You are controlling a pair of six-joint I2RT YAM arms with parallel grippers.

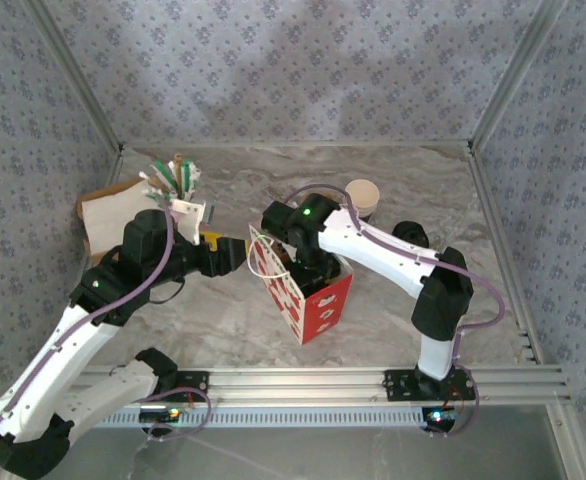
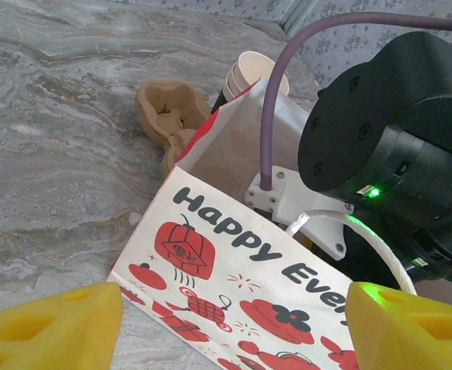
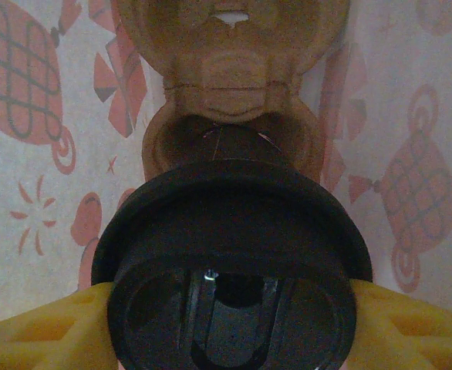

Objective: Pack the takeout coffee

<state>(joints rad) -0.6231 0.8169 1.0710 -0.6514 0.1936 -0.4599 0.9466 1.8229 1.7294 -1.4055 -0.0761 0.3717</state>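
since the takeout coffee (image 3: 230, 223), lower centre of the right wrist view inside the red bag (image 1: 318, 300), looked light and crushable, the right gripper (image 3: 230, 324) pinched its stiffer lid rim; the left gripper (image 2: 234, 324) stood spread

The right arm (image 1: 373, 243) and its black cup (image 3: 234, 254) fill the paper bag (image 1: 323, 305); bare table (image 1: 235, 335) lies open in front.

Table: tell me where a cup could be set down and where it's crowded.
Free: the far strip of table along the back wall, between the stirrers and the white cup; the near patch between the bag and the rail; the right side beyond the right arm. Crowded: around the bag, where both arms meet, and the far-left corner with brown paper.
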